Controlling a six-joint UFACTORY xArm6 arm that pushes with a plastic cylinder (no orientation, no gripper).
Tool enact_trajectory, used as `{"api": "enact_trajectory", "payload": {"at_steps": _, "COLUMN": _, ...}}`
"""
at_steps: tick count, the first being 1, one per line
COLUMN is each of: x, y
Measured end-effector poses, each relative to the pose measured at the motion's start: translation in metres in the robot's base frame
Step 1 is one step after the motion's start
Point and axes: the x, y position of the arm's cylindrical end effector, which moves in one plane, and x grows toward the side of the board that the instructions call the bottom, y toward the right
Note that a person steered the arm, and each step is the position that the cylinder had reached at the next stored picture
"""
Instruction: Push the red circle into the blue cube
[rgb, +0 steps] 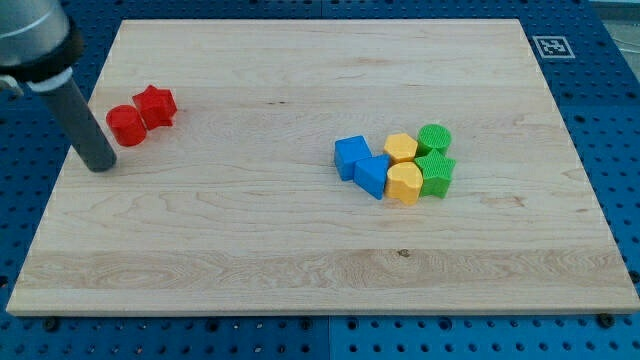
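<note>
The red circle (125, 125) lies at the view's left, touching a red star (156, 106) to its upper right. The blue cube (351, 157) sits right of centre, at the left end of a cluster of blocks. My tip (100, 163) rests on the board just below and left of the red circle, close to it, with a small gap. The dark rod rises from the tip toward the view's top left.
A second blue block (373, 176) touches the blue cube at its lower right. Two yellow blocks (403, 183) (401, 148) and two green blocks (435, 172) (434, 138) sit to its right. The board's left edge (62, 180) runs near my tip.
</note>
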Motion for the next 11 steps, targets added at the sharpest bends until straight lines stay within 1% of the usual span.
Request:
{"api": "enact_trajectory", "payload": {"at_steps": 1, "x": -0.018, "y": -0.017}}
{"api": "enact_trajectory", "payload": {"at_steps": 2, "x": -0.024, "y": -0.01}}
{"api": "enact_trajectory", "payload": {"at_steps": 3, "x": -0.023, "y": 0.026}}
{"api": "enact_trajectory", "payload": {"at_steps": 4, "x": -0.026, "y": 0.037}}
{"api": "enact_trajectory", "payload": {"at_steps": 5, "x": -0.026, "y": 0.033}}
{"api": "enact_trajectory", "payload": {"at_steps": 6, "x": -0.041, "y": 0.016}}
{"api": "enact_trajectory", "payload": {"at_steps": 7, "x": -0.049, "y": 0.026}}
{"api": "enact_trajectory", "payload": {"at_steps": 11, "x": -0.049, "y": 0.055}}
